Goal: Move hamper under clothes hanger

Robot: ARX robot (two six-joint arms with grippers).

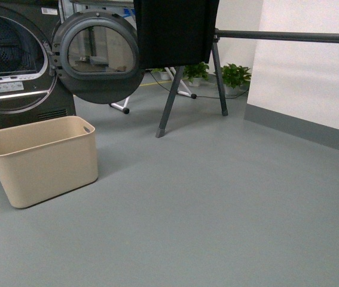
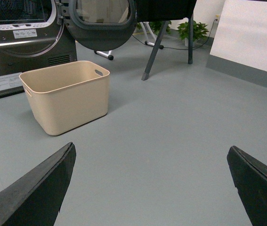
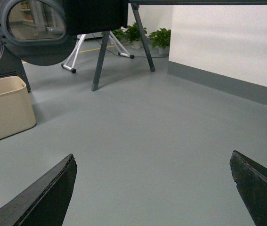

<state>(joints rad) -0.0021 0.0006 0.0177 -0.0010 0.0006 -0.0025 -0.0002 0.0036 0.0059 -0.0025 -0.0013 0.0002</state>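
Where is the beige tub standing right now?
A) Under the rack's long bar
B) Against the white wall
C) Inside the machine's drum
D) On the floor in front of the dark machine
D: the hamper stands on the floor just in front of the washing machine, off to the left of the clothes hanger and not beneath its bar.

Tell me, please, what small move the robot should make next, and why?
Probably ease the open left gripper toward the hamper rim to grip it. The hamper stands by the washing machine, not under the clothes hanger, and the right gripper is likewise open, empty and short of it.
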